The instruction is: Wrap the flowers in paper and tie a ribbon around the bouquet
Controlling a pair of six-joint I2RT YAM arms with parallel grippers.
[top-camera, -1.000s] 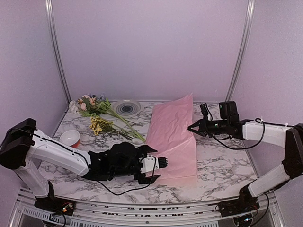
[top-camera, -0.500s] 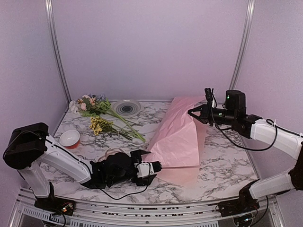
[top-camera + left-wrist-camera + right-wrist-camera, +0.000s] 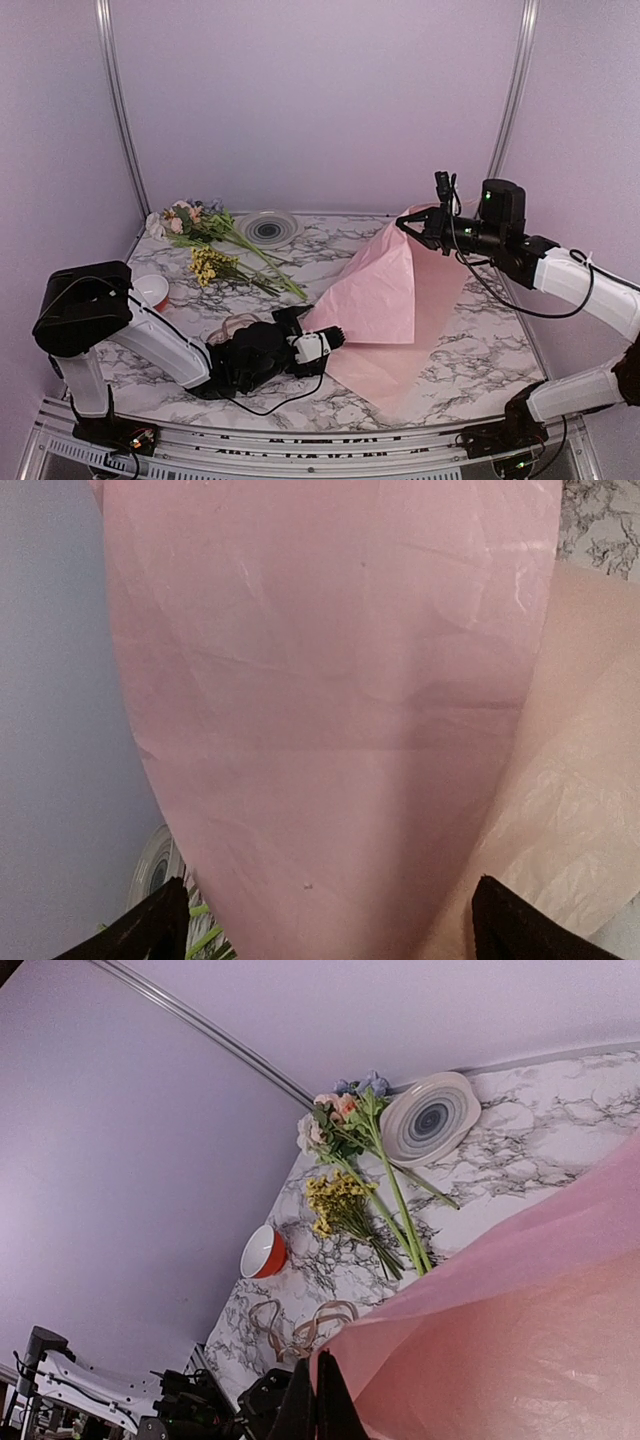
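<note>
Laying out is in hand: the right gripper (image 3: 408, 225), clamped on a corner of the paper (image 3: 385, 290), tents it over the table (image 3: 480, 350), the left gripper (image 3: 322, 328) gapes beside its low edge, apparently empty, and next the sheet must lie flat for the flowers (image 3: 205, 235), far left.

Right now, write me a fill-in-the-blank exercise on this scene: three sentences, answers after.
1. The right end effector is ____ on a corner of the paper, holding it up off the table.
2. The left end effector, low by the paper's near edge, has its jaws ____.
3. Seen from the top camera, the blooms of the flowers lie to the ____ of the striped plate.

Missing words: shut; open; left.
</note>
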